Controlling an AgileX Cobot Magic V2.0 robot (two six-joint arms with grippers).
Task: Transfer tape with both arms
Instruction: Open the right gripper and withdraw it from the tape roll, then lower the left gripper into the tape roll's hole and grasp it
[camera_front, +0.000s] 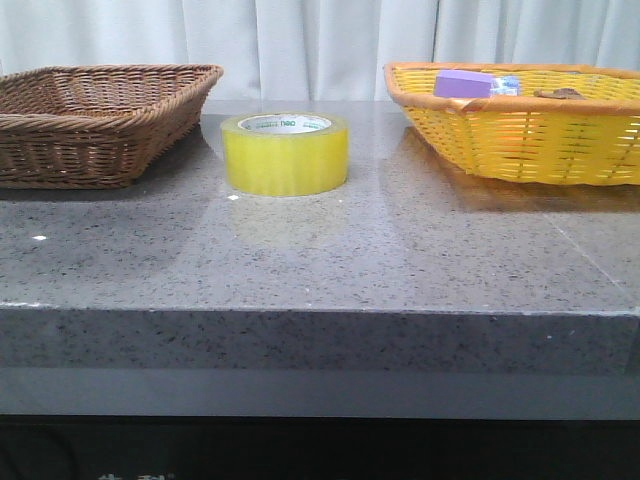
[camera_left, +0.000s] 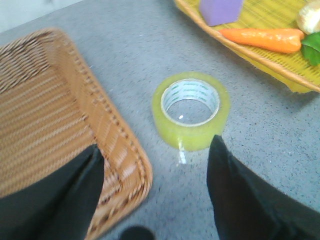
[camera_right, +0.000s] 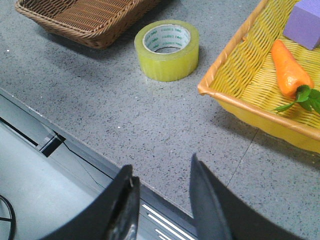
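Observation:
The yellow tape roll lies flat on the grey stone table, between the brown basket and the yellow basket. Its white core shows green print. In the left wrist view the tape lies just ahead of my left gripper, which is open, empty and above the table by the brown basket's corner. In the right wrist view the tape lies far ahead of my right gripper, which is open and empty over the table's front edge. Neither gripper shows in the front view.
A brown wicker basket stands at the back left. A yellow basket at the back right holds a purple block, a carrot and other items. The table's front edge runs across the view.

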